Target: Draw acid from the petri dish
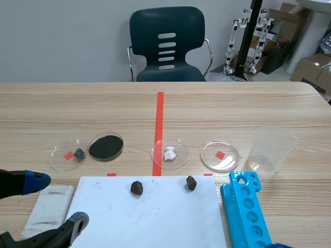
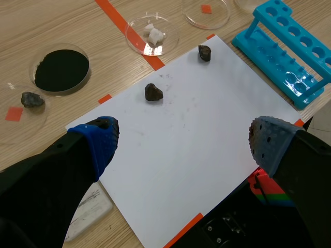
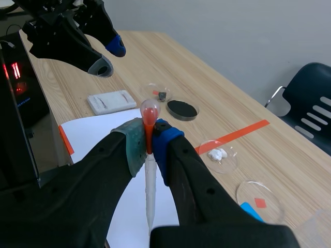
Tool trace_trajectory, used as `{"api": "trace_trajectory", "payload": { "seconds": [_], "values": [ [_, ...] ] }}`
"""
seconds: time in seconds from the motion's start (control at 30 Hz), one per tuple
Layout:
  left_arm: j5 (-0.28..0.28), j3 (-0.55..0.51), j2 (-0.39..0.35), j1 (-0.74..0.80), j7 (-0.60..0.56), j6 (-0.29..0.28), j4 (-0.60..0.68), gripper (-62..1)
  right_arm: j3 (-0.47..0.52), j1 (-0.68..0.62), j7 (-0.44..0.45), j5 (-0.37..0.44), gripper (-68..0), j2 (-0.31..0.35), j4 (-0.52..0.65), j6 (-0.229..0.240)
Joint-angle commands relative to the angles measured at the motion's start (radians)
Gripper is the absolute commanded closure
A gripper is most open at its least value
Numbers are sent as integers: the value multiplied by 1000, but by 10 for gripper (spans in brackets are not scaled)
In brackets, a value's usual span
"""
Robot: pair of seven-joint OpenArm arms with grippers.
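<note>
My right gripper (image 3: 148,144) is shut on a plastic pipette (image 3: 150,191) with an orange-red bulb (image 3: 150,111), held upright above the table's near right side. A clear petri dish (image 1: 220,155) over a red mark sits right of the centre tape; I cannot tell whether it holds liquid. The same dish (image 3: 260,199) lies ahead of and below the pipette. My left gripper (image 1: 54,201) hangs open and holds nothing over the white paper's near left corner (image 2: 184,139).
Other dishes hold white lumps (image 1: 169,153), black powder (image 1: 106,147) and a dark stone (image 1: 69,154). Two dark stones (image 1: 136,187) (image 1: 191,182) lie on the white paper (image 1: 155,217). A beaker (image 1: 271,150), a blue tube rack (image 1: 248,209) and a white slab (image 1: 49,206) stand nearby.
</note>
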Motion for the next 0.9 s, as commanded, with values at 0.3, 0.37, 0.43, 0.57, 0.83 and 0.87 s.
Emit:
{"api": "trace_trajectory", "payload": {
  "seconds": [0.3, 0.37, 0.43, 0.57, 0.83, 0.87],
  "values": [
    [-14, -2, 5, 8, -14, -2, 27, -527, 6, 11, 14, 13, -33, -1, 13, 0],
    [-14, -2, 5, 8, -14, -2, 27, -527, 6, 14, 15, 14, -33, -1, 13, 0],
    [-14, -2, 5, 8, -14, -2, 27, -527, 6, 15, 14, 14, -33, -1, 13, 0],
    [-14, -2, 5, 8, -14, -2, 27, -527, 6, 19, 15, 14, -33, -1, 13, 0],
    [-14, -2, 5, 8, -14, -2, 27, -527, 6, 120, -19, 73, -33, -1, 13, 4],
    [-14, -2, 5, 8, -14, -2, 27, -527, 6, 137, -29, 84, -33, -1, 13, 5]
  ]
}}
